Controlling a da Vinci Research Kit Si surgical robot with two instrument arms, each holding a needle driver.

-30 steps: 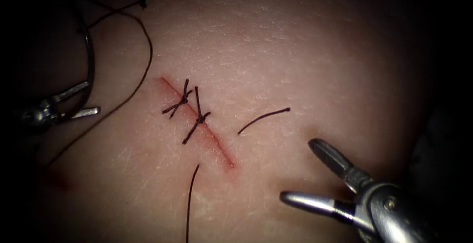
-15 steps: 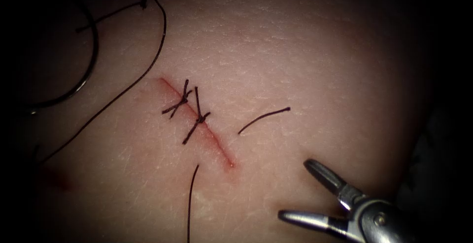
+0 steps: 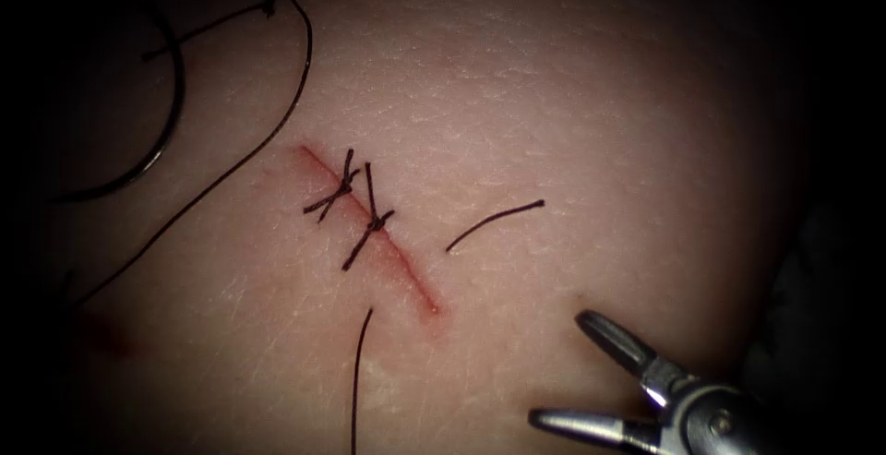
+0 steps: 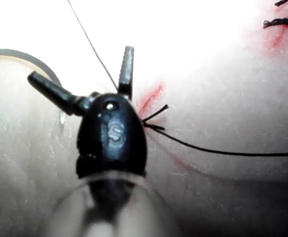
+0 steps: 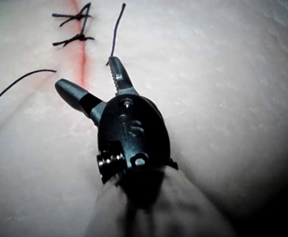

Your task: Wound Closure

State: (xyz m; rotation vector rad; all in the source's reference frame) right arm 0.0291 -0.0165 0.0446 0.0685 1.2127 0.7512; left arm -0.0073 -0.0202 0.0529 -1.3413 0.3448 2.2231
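Black left tool [image 4: 92,74], "S"-marked, jaws apart, empty

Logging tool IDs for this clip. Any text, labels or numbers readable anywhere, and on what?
"S" - raised letter on the black wrist housing of the left tool, jaws open, holding nothing.
Raised mark on the black housing of the right tool, jaws open, holding nothing: also an "S".
No writing on the tissue, the thread or the needle, which lies left of the cut.
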